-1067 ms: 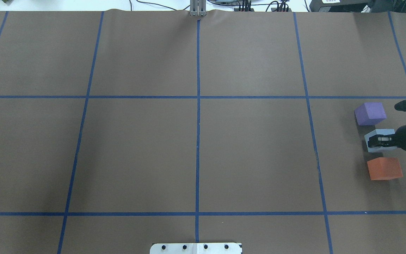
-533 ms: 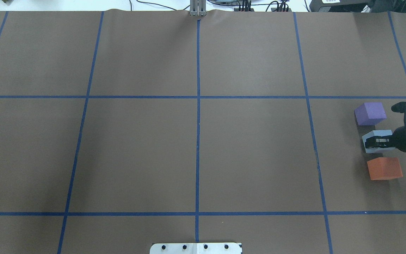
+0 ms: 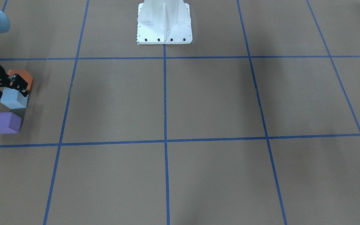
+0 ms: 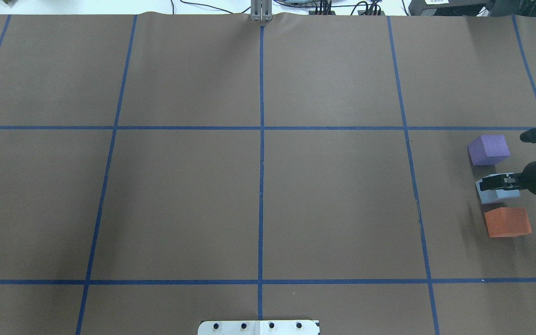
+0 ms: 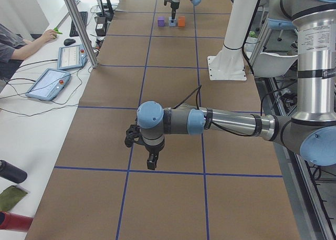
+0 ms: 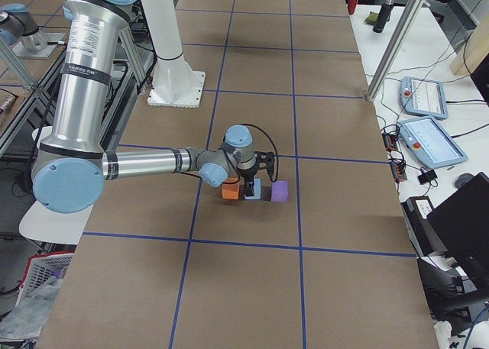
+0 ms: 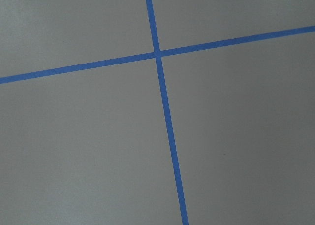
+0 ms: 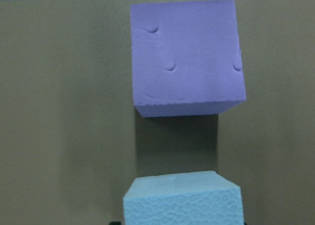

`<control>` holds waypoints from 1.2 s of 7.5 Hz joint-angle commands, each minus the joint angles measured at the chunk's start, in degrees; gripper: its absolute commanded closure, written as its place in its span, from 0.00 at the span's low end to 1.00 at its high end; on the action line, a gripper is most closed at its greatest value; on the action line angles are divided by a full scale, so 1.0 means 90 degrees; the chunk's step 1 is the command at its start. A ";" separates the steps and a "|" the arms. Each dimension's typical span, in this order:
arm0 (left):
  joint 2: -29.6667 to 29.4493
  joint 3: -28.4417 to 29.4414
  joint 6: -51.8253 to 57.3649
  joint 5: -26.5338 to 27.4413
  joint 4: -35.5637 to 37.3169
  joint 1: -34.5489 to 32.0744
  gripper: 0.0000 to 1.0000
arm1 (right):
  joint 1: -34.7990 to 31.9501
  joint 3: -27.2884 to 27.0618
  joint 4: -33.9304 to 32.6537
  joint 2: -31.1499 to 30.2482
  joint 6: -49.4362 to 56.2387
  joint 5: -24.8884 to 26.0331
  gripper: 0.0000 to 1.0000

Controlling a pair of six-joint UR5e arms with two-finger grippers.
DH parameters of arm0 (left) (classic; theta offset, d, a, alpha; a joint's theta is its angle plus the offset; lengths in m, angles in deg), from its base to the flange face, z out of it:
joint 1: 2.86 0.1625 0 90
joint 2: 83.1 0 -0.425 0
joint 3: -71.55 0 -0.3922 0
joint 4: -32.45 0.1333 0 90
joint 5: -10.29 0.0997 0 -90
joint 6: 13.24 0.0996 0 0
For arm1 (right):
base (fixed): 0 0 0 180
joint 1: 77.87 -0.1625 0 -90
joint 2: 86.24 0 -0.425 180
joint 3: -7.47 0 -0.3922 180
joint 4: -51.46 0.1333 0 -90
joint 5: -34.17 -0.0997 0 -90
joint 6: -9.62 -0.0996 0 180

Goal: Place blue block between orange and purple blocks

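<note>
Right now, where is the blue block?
In the overhead view the blue block sits at the table's far right, under the right gripper, with the purple block just beyond it and the orange block nearer the robot.

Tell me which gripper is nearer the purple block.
Right. The right gripper is open over the blue block just beside the purple block, with a small gap between the blocks. The left gripper hangs over the table far off at the opposite end.

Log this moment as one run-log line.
right gripper open over light-blue foam block | block between purple foam cube and orange foam cube | left gripper over table, state unclear
</note>
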 commanded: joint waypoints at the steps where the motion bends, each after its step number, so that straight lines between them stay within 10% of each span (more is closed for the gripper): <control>1: 0.0000 0.0008 -0.0010 -0.0130 0.0000 0.0000 0.00 | -0.1076 -0.0054 -0.0323 -0.0047 0.0942 -0.0894 0.00; 6: -0.0019 0.0018 0.0000 -0.0170 0.0000 0.0000 0.00 | -0.3694 -0.0365 -0.3199 -0.0008 0.5303 -0.1845 0.00; 9: 0.0000 0.0056 0.0039 -0.0131 0.0010 0.0000 0.00 | -0.4088 -0.0533 -0.4037 -0.0105 0.6034 -0.1670 0.00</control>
